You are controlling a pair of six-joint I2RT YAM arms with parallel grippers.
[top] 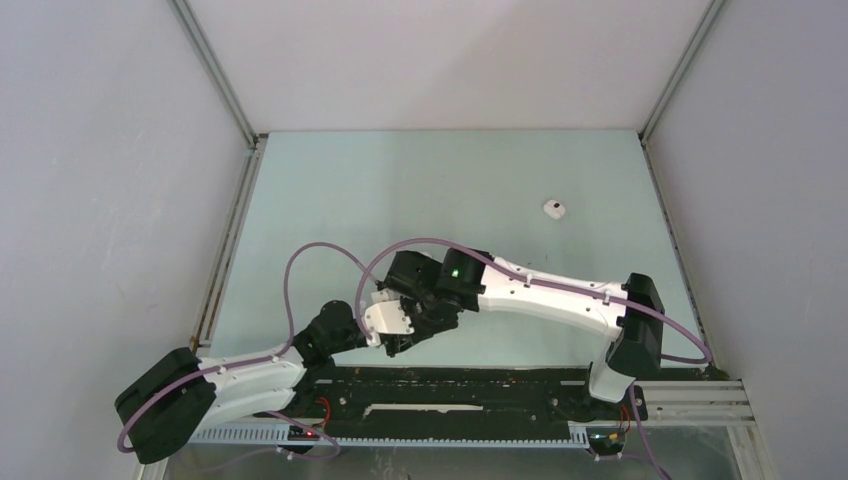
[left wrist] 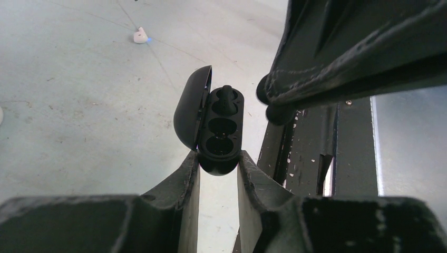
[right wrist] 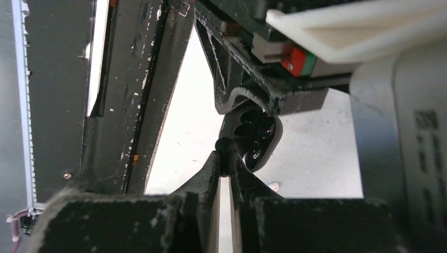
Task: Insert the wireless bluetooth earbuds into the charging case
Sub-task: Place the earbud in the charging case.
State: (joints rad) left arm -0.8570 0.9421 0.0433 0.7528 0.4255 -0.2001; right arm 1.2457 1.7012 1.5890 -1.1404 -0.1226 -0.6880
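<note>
My left gripper (left wrist: pixel 219 159) is shut on the near end of a black pill-shaped charging case (left wrist: pixel 220 138) and holds it with its lid (left wrist: pixel 191 110) swung open to the left. A black earbud (left wrist: pixel 226 96) stands in the case's far socket; the two nearer sockets look empty. My right gripper (right wrist: pixel 225 158) is shut on a small black earbud (right wrist: pixel 223 145) right beside the case (right wrist: pixel 256 138). In the top view both grippers, left (top: pixel 388 335) and right (top: pixel 412 335), meet low over the near edge. A white earbud (top: pixel 554 208) lies far off on the table.
The black base rail (top: pixel 460 385) runs along the near edge just behind the grippers. The white earbud also shows in the left wrist view (left wrist: pixel 139 36). A white earbud (right wrist: pixel 273 185) shows on the table in the right wrist view. Grey walls enclose the pale table (top: pixel 420 190).
</note>
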